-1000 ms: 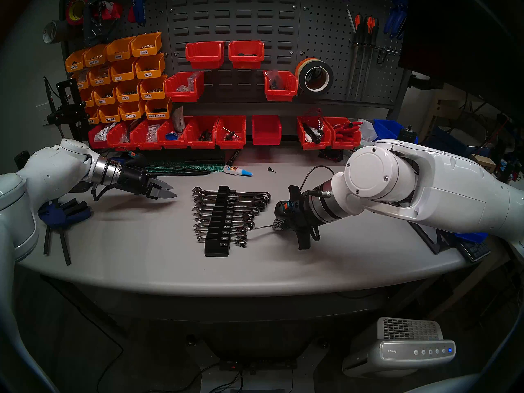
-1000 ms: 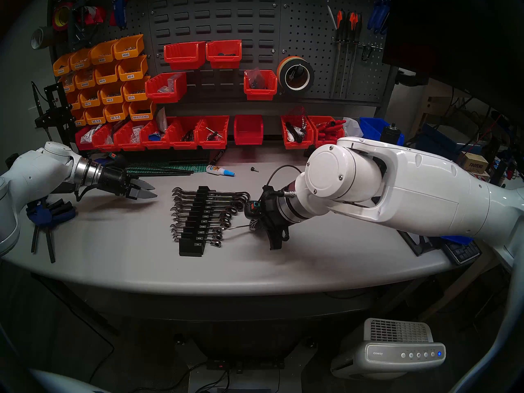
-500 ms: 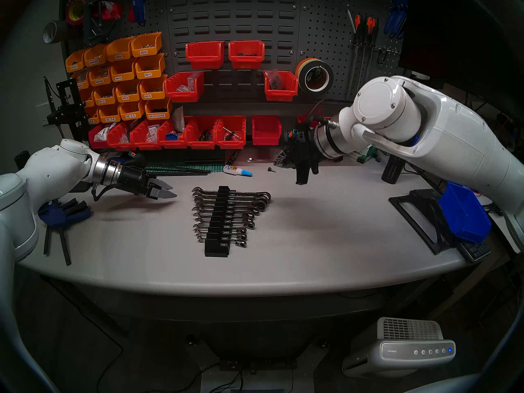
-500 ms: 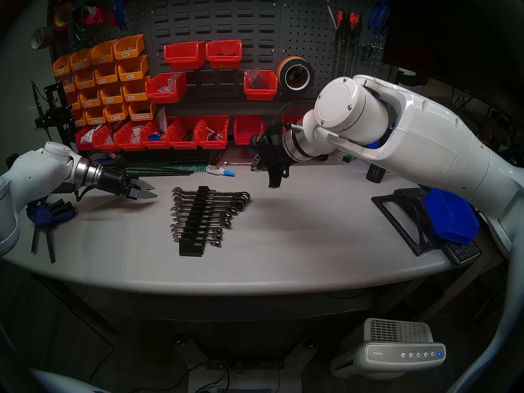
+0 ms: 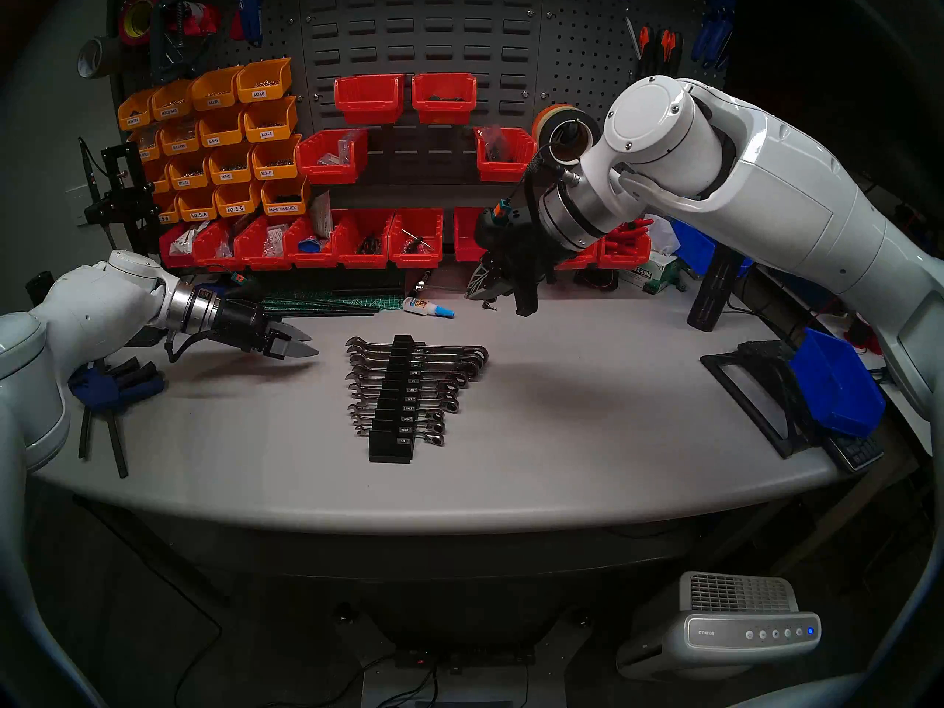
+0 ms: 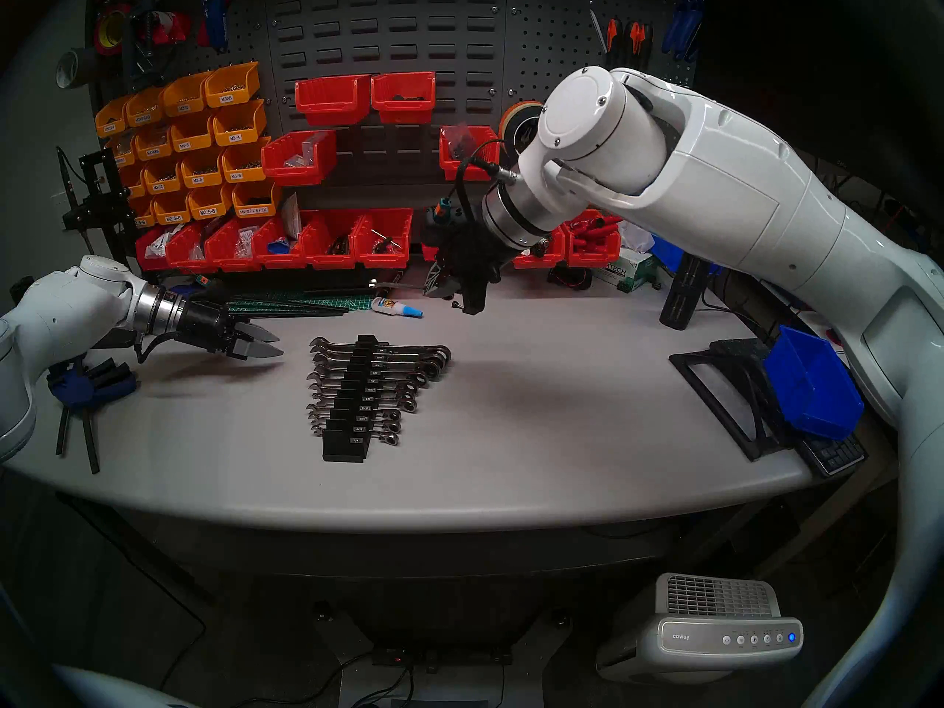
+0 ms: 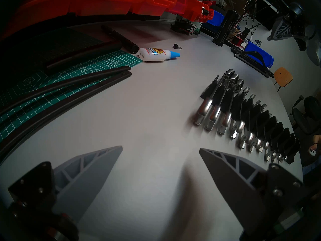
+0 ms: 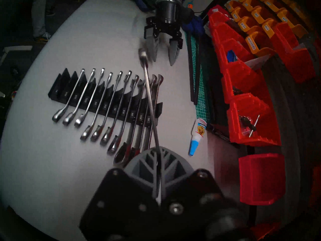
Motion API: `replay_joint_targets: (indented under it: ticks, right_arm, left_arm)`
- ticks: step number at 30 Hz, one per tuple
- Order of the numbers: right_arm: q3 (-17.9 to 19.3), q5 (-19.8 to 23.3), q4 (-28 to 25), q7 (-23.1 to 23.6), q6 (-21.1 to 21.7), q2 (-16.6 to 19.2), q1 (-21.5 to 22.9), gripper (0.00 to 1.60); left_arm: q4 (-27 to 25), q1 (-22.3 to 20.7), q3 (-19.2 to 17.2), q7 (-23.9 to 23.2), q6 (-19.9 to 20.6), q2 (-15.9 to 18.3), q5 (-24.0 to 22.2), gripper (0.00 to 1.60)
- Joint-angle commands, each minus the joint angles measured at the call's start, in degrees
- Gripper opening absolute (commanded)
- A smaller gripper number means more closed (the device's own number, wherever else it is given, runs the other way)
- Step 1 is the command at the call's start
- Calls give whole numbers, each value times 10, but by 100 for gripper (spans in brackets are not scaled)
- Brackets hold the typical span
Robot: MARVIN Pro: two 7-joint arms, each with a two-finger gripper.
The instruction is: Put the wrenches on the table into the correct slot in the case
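My right gripper [image 5: 480,289] [image 8: 158,152] hangs in the air over the back of the table [image 5: 562,436], behind the case, and is shut on one end of the slim silver wrench [image 8: 149,94] [image 6: 391,285]. The wrench sticks out leftward, above the far end of the case. The black case [image 5: 389,450] [image 8: 57,91] lies mid-table and holds several chrome wrenches. In the right wrist view its small-end grooves look bare. Left of the case my left gripper [image 5: 312,345] [image 7: 160,148] hovers low over the table, open, with nothing between its fingers.
A glue bottle [image 5: 427,308] and a small black knob [image 5: 489,306] lie behind the case, by a green cutting mat [image 5: 357,301]. Red bins [image 5: 362,239] line the back. A black stand with a blue bin [image 5: 838,385] sits right, a blue clamp [image 5: 112,385] left.
My right arm has lifted the wrench from the table right of the case, up and toward the back, then a little further left. The left arm has not moved.
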Motion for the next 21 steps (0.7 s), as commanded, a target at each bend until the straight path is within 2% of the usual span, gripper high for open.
replay_joint_targets:
  ticks: [1,12,21]
  right_arm:
    - [8,3,31,53,-20,-54,44,0]
    - [8,19,52,119,-33,-92,51,0]
    - [8,32,47,129,-28,-113,41,0]
  left_arm:
    - [1,-15,-6,-1,-1,-1,-1,160]
    - [1,-16,-6,-1,0,-1,-1,160]
    - [1,-16,-6,-1,0,-1,-1,160]
